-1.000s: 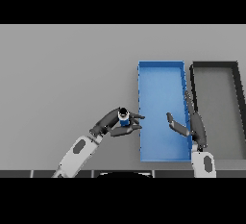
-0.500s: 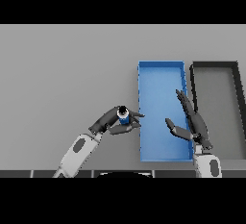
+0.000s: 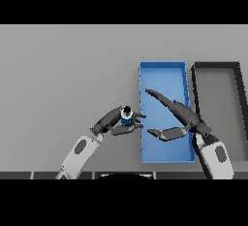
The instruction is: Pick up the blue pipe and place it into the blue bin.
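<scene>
Left hand [image 3: 115, 122] is curled round the blue pipe [image 3: 126, 118], fingers and thumb pinching it from either side, so the pipe sits upright in the grip with its dark open end facing up at the camera. It is held just outside the blue bin [image 3: 163, 72], right beside the bin's left wall, at about 9 o'clock from the bin's lower half. Fingertips of that hand reach to or just over the wall edge. My read: the grasp is done and the carry is nearly at the drop spot, with the right hand coming to take the pipe from the left before it goes into the bin.

Right hand [image 3: 180, 118] hangs over the inside of the bin, fingers straight and spread, thumb splayed out toward 9 o'clock, holding nothing. It is moving and turning toward the left hand, to take the pipe.

Pipe look: short, stubby cylinder, blue body, darker ring or cap at the top, lighter band visible below. Most of the lower part is hidden by the fingers.

Dark bin [image 3: 217, 66] sits just beside the blue one at 3 o'clock, both on the grey surface [image 3: 63, 65]. Can't tell whether the pipe is lifted or touching the surface.
</scene>
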Robot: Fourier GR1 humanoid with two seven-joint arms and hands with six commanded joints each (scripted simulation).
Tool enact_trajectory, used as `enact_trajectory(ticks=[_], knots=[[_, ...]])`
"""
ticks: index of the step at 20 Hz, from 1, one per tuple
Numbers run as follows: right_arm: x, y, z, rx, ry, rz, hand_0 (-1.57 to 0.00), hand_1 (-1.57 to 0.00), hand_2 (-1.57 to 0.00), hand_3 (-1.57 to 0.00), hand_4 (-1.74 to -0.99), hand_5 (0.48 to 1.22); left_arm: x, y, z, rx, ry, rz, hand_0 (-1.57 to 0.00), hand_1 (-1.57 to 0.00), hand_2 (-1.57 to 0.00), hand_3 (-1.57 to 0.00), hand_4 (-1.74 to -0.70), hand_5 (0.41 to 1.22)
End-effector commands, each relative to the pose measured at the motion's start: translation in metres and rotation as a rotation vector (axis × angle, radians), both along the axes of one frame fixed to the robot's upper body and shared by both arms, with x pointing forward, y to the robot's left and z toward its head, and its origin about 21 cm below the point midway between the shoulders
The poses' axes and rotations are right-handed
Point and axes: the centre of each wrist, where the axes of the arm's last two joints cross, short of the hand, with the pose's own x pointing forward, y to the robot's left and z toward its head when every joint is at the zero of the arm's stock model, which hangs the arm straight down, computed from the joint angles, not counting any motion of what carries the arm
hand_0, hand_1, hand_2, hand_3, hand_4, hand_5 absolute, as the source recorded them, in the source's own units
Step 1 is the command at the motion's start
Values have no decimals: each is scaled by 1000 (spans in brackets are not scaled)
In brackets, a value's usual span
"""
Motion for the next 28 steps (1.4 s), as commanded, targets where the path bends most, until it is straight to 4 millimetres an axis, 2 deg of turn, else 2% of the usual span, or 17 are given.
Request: enact_trajectory(ticks=[1, 3, 5, 9, 14, 15, 17, 18, 19, 22, 23, 24, 25, 26, 28], knots=[[2, 11, 5, -8, -7, 38, 1, -2, -53, 1, -1296, 556, -1, -1, -1, -3, -11, -5, -1571, -1571, -1571, -1571, -1467, 1221], [12, 24, 10, -29, -9, 85, 1, -1, -42, 1, -1302, 559, 2, 3, -1, -11, -15, -9, -1571, -1571, -1571, -1571, -1467, 1221], [14, 33, 14, -33, 6, 157, 1, 0, -43, 1, -1294, 560, 2, 2, -3, -16, -9, -15, -1571, -1571, -1571, -1571, -1467, 1221], [22, 62, 22, -74, -20, 237, 1, -2, -52, 1, -1242, 551, 4, -1, -2, -22, -3, -37, -1571, -1571, -1571, -1571, -1465, 1221], [35, 85, 28, -145, -12, 279, -23, -32, -83, 1, -1186, 521, 2, 1, -3, -6, 12, -28, -1571, -1571, -1571, -1571, -1469, 1221], [38, 92, 33, -144, -24, 291, -27, -39, -91, 1, -1184, 516, 2, 0, -1, -3, 1, -25, -1571, -1571, -1571, -1571, -1469, 1221], [44, 100, 31, -166, -15, 305, -69, -108, -166, -44, -1204, 497, 4, 6, -4, 10, 12, -12, -1571, -1571, -1571, -1571, -1465, 1221], [47, 104, 31, -172, -17, 319, -168, -218, -261, -128, -1233, 487, 5, 5, -5, 22, 23, -8, -1571, -1571, -1571, -1571, -1462, 1221], [46, 105, 30, -173, -18, 338, -323, -362, -377, -242, -1278, 485, 5, 5, -5, 2, 21, -18, -1571, -1571, -1571, -1571, -1517, 1221], [48, 110, 33, -155, -25, 362, -876, -877, -910, -762, -1467, 518, 4, 4, -4, 63, 43, -8, -1571, -1571, -1571, -1571, -1622, 1221], [45, 112, 33, -150, -21, 372, -1015, -1015, -1042, -872, -1514, 550, 4, 5, -4, 57, 35, -3, -1571, -1571, -1571, -1571, -1645, 1221], [43, 116, 31, -130, -14, 388, -1126, -1127, -1148, -953, -1551, 596, 5, 6, -4, 45, 38, -11, -1571, -1571, -1571, -1511, -1662, 1221], [44, 118, 29, -97, -12, 390, -1215, -1215, -1233, -1021, -1581, 650, 6, 5, -3, 30, 58, -12, -1571, -1571, -1571, -1523, -1677, 1221], [45, 119, 28, -80, -6, 391, -1286, -1287, -1300, -1102, -1606, 765, 4, 4, -6, 10, 74, -25, -1571, -1571, -1571, -1532, -1690, 1221], [45, 121, 27, -58, -16, 406, -1389, -1389, -1398, -1250, -1648, 929, 5, 3, -5, -6, 79, -33, -1571, -1571, -1571, -1490, -1707, 1221]])
